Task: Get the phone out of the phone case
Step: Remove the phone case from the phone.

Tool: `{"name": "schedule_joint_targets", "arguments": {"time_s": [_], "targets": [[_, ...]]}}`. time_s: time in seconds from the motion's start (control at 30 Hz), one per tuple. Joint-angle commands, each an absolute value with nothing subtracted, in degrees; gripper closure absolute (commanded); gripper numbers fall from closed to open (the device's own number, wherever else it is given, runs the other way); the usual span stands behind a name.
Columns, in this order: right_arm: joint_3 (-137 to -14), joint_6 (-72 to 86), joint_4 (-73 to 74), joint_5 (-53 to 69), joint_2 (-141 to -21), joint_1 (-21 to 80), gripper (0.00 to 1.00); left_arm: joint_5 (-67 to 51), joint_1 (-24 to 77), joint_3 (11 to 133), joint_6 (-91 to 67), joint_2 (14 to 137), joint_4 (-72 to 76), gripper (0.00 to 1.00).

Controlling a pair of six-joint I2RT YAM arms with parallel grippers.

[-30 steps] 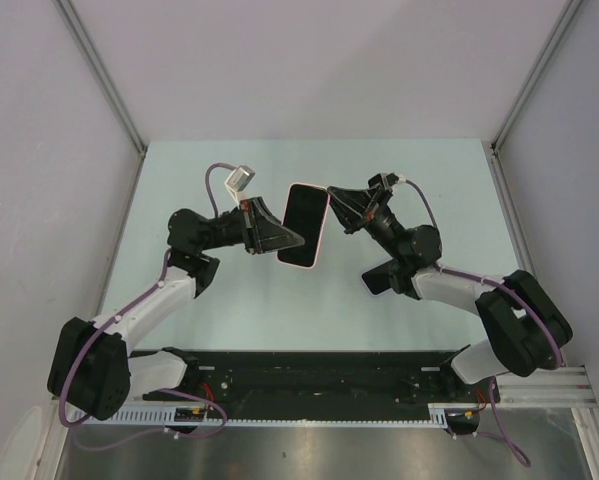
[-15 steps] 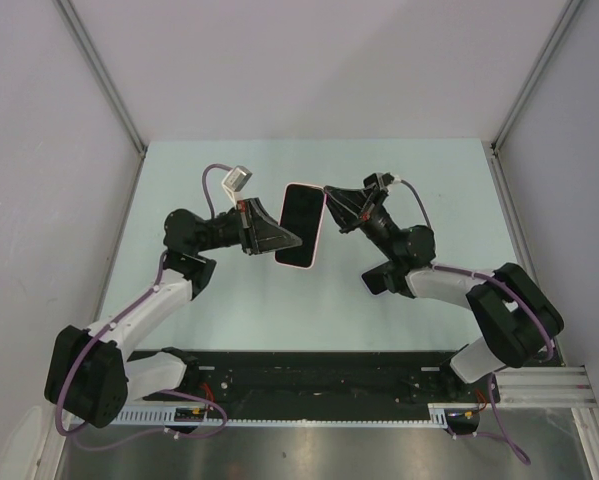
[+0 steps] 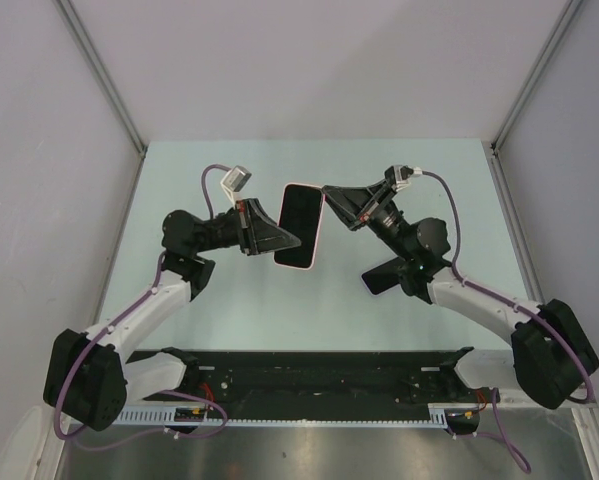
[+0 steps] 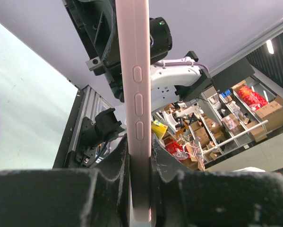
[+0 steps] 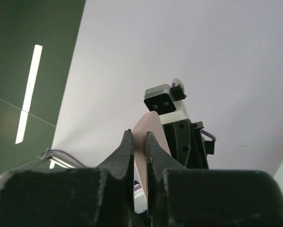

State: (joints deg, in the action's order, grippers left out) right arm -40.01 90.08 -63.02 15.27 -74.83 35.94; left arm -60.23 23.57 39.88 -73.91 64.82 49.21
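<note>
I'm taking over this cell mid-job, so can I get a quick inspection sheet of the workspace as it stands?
Surface: pale green table, one loose item on it.
Job's things: pink phone case, phone seated inside, held up between the arms.
Clutter: dark flat object on the table under the right arm; cannot tell what it is.
Claws: left claw shut on the case's left edge; right claw shut on its upper right corner.
Cables: purple cable loops at the left wrist; purple cable at the right.
Surroundings: grey walls; shelves with boxes beyond.
</note>
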Motion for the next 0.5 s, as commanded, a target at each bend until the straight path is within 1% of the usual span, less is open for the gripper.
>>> {"name": "schedule_joint_targets", "arguments": {"time_s": [0.0,0.07,0.13,0.17,0.27,0.33,0.37,0.47], "targets": [[-39.29,75.86,-29.02,17.67,-76.55,37.88,1.0,-61.7,25.49,46.76,-75.93,61.35,62.93,1.0],[-39.38,75.93,-27.43,18.71,-77.6,37.44,1.0,-61.79,25.49,47.11,-76.46,61.35,63.54,1.0],[-39.03,78.65,-30.3,21.6,-79.7,36.92,1.0,-61.79,25.49,47.28,-76.9,61.35,64.16,1.0],[-38.85,82.14,-34.93,23.88,-82.07,36.74,1.0,-61.87,25.49,47.29,-77.43,61.17,64.77,1.0],[-38.94,87.77,-42.15,26.35,-86.64,37.09,1.0,-61.87,25.49,47.46,-79.01,61.0,66.7,1.0],[-38.59,91.38,-46.64,27.59,-88.85,37.35,1.0,-61.87,25.49,47.55,-79.19,60.38,66.8,1.0],[-38.41,94.97,-52.06,28.21,-90.08,37.79,1.0,-61.79,25.49,47.72,-78.93,60.12,66.36,1.0],[-38.32,101.4,-60.87,28.3,-93.86,38.58,1.0,-62.14,25.49,48.16,-77.88,58.98,64.78,1.0]]}}
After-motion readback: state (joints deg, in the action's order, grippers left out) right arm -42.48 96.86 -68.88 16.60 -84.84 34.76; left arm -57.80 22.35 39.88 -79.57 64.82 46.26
